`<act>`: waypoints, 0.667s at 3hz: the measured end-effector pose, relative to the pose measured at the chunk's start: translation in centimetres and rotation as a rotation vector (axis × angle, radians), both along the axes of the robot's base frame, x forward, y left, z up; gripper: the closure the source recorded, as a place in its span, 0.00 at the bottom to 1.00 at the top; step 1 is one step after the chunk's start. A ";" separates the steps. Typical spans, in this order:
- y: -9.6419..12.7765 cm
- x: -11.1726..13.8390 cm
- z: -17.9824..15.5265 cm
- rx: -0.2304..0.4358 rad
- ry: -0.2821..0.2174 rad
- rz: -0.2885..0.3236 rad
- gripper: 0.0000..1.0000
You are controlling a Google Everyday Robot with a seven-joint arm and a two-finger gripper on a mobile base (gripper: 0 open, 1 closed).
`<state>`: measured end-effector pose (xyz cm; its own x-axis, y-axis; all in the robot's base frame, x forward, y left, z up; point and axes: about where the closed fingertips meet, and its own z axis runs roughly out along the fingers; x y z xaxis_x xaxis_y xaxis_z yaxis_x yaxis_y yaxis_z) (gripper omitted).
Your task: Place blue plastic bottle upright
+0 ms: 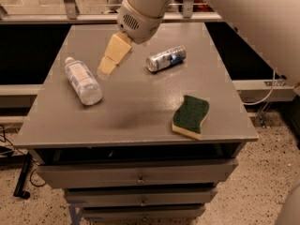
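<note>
The blue plastic bottle [83, 81] is clear with a white cap and a pale label. It lies on its side on the left part of the grey tabletop [136, 102], with its cap pointing toward the far left. My gripper [107, 68] hangs from the white arm above the table. It points down and to the left, just right of the bottle's upper half and apart from it. It holds nothing that I can see.
A silver-and-blue can [166, 58] lies on its side right of the gripper. A green-and-yellow sponge [191, 116] lies near the front right edge. The table is a drawer cabinet, with a railing and a dark gap behind it.
</note>
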<state>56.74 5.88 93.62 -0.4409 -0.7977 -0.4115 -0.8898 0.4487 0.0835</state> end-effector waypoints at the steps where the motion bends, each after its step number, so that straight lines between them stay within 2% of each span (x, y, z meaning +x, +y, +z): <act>1: 3.2 0.4 -0.7 0.048 0.009 0.011 0.00; 2: 8.2 1.7 -1.8 0.111 0.049 -0.010 0.00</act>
<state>58.42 14.07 91.86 -0.4704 -0.7438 -0.4748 -0.8789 0.4434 0.1761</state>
